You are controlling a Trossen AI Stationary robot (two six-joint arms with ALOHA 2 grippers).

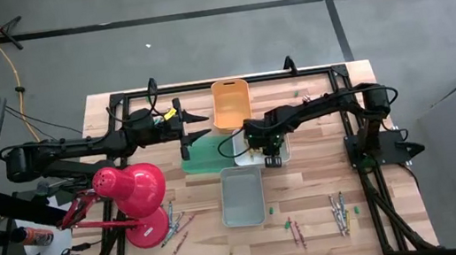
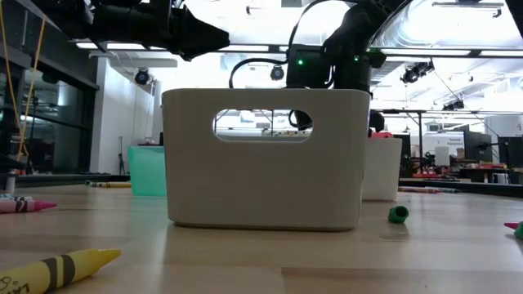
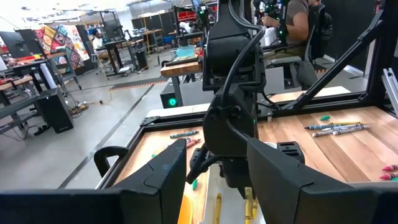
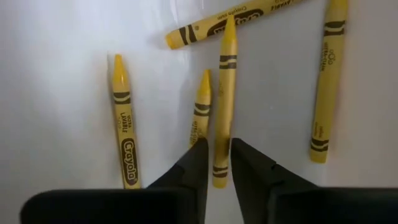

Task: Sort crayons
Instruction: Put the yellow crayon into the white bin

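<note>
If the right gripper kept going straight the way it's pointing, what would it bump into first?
Probably the yellow crayon lying between the tips of the right gripper. It points down into the white bin, where other yellow crayons lie. Right behind the crayon is the bin's floor. The exact depth is hard to judge.

right gripper [image 4: 216,163]: fingers parted narrowly around one yellow crayon [image 4: 224,93] | four more yellow crayons [image 4: 123,124] beside it | white floor
</note>
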